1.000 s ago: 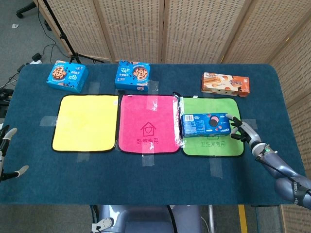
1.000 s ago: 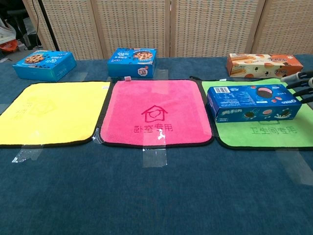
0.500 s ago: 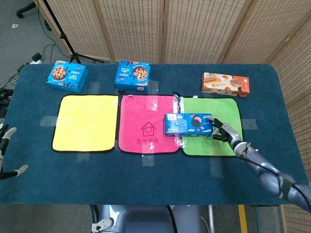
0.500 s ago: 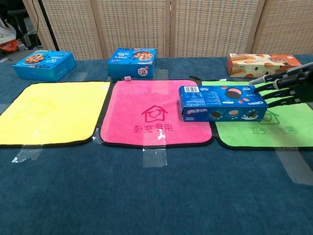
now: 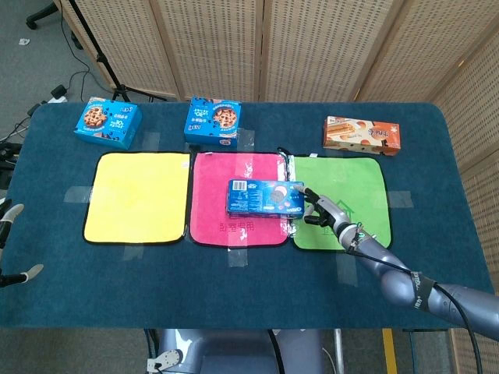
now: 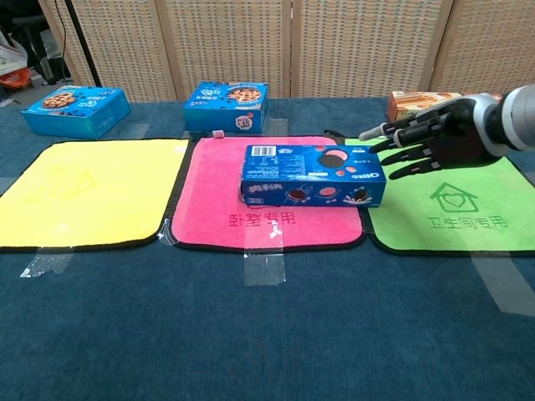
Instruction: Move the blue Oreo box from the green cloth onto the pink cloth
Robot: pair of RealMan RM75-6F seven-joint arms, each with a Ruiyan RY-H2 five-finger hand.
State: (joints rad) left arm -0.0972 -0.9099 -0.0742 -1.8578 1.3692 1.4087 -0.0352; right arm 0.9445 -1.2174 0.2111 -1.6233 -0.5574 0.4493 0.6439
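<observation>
The blue Oreo box (image 5: 263, 198) (image 6: 311, 173) lies flat, mostly on the right half of the pink cloth (image 5: 218, 175) (image 6: 217, 184). Its right end reaches over the seam to the edge of the green cloth (image 5: 351, 179) (image 6: 468, 217). My right hand (image 5: 323, 210) (image 6: 439, 142) hovers over the green cloth with fingers spread, and its fingertips are at the box's right end. It holds nothing. My left hand (image 5: 8, 214) shows only at the far left edge of the head view, off the table, fingers apart and holding nothing.
A yellow cloth (image 5: 136, 195) (image 6: 84, 192) lies left of the pink one. Two blue cookie boxes (image 5: 109, 122) (image 5: 212, 121) stand along the far edge. An orange box (image 5: 362, 134) (image 6: 418, 104) sits at the back right. Tape strips hold the cloths' edges.
My right hand has moved left across the green cloth, sliding the Oreo box from the green cloth onto the pink cloth. The left hand has stayed put.
</observation>
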